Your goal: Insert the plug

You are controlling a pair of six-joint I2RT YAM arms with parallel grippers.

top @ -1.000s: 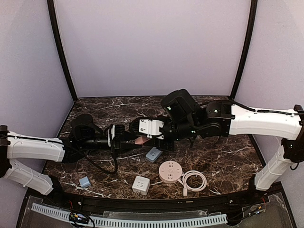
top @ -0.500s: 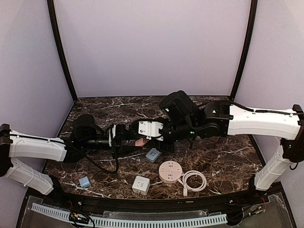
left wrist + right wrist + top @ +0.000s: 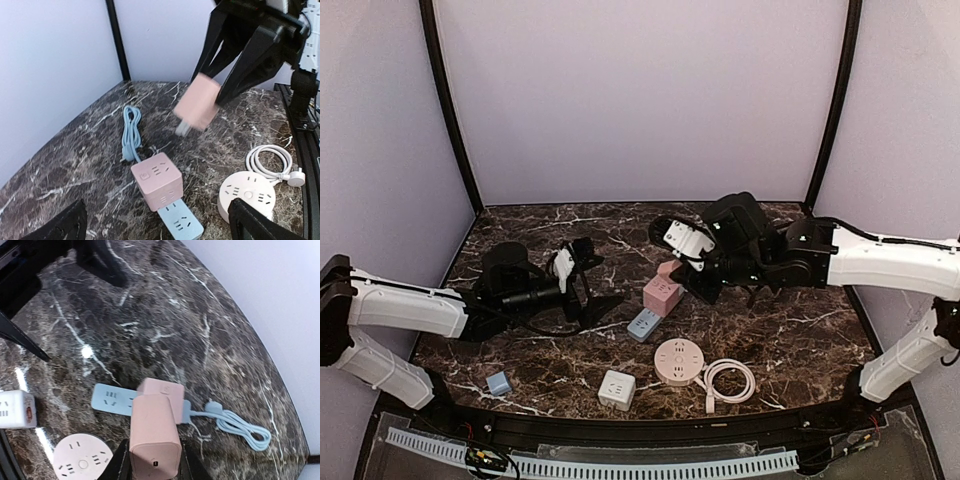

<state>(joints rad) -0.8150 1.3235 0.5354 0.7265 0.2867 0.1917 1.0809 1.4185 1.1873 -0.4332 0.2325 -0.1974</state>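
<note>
Dark marble table (image 3: 800, 330) in a lilac booth: the pink plug (image 3: 196, 102) hangs over the pink cube socket (image 3: 157, 181).
The right gripper (image 3: 678, 265) is closed on the two sides of the plug body, so the metal prongs (image 3: 182, 129) stay free and point down, slanted toward the cube. The plug is in the air, near the socket but not yet inserted. The cube lies touching the blue power strip (image 3: 107, 400). The left gripper (image 3: 598, 275) stands wide open and holds nothing, high on the left of the cube; I think it leaves room for the insertion. The tilt probably must be corrected first.
</note>
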